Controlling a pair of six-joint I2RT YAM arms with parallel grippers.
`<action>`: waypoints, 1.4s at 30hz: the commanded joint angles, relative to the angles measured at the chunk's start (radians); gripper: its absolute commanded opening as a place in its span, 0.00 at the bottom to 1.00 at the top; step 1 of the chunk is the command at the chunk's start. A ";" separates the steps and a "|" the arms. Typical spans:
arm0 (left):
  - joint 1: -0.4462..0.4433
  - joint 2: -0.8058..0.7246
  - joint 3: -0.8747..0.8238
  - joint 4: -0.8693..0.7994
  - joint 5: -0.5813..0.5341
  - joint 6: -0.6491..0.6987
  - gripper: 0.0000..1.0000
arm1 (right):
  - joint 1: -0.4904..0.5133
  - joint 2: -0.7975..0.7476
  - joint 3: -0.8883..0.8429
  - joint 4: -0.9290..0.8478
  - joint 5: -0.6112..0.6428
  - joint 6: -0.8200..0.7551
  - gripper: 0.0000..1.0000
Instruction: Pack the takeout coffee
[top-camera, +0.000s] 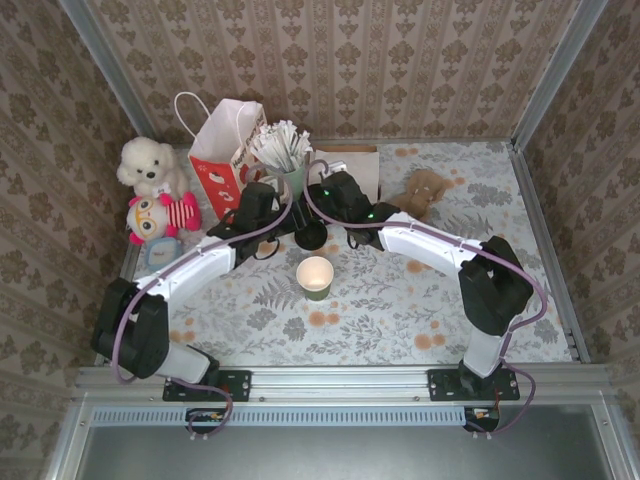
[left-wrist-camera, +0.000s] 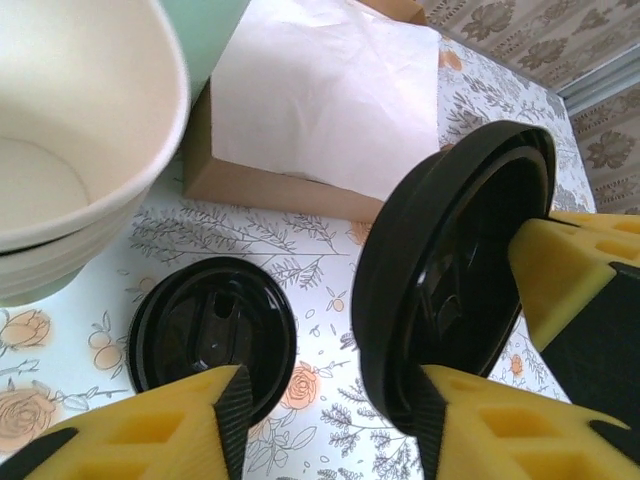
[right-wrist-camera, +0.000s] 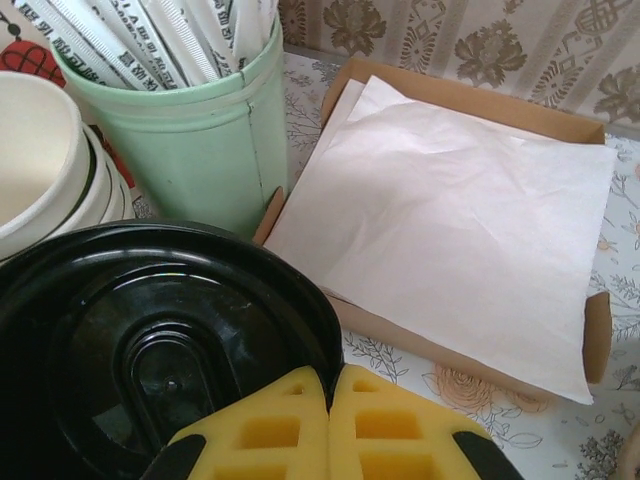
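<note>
A single small green paper cup (top-camera: 315, 277) stands in the middle of the table; its inside looks pale from above. My right gripper (right-wrist-camera: 330, 385) is shut on the rim of a round black lid (right-wrist-camera: 150, 340) and holds it on edge above the table. In the left wrist view that lid (left-wrist-camera: 450, 270) hangs tilted, with its lower rim against the right finger (left-wrist-camera: 470, 430) of my left gripper (left-wrist-camera: 330, 420). The left gripper is open, with the rim of that lid between its pads. A second black lid (left-wrist-camera: 212, 335) lies flat on the table by the left finger. Both grippers (top-camera: 300, 225) meet behind the cup.
A stack of green cups (left-wrist-camera: 70, 150) with cream insides stands close on the left. A pale green holder of wrapped sticks (right-wrist-camera: 190, 140) and a cardboard tray with white paper (right-wrist-camera: 450, 210) lie behind. A red and white paper bag (top-camera: 228, 150) and plush toys (top-camera: 150, 165) are at the back left.
</note>
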 joint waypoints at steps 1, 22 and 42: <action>-0.008 0.036 0.054 0.036 0.035 0.023 0.45 | -0.001 -0.027 0.019 -0.030 0.009 0.074 0.06; -0.007 0.051 0.197 -0.210 0.051 0.455 0.09 | -0.135 -0.142 0.058 -0.214 -0.553 -0.195 0.57; -0.026 -0.022 0.240 -0.257 0.231 0.613 0.10 | -0.188 -0.044 0.267 -0.485 -0.733 -0.392 0.49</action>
